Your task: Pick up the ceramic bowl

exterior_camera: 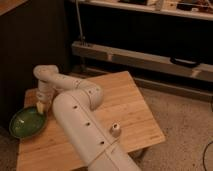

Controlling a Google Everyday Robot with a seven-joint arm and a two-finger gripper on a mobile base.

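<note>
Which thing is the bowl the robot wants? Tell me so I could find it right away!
Look at the wooden table and go to its left edge. There sits the ceramic bowl, right below the robot's claw. It is wide, shallow, shiny dark green, and the larger dish on the table.

One ceramic bowl (27, 122); one claw (41, 107); one table (127, 107)

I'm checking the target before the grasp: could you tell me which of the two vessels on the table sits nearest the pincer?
The green ceramic bowl, at the table's left edge beside the pincer; the small white cup stands across the arm.
</note>
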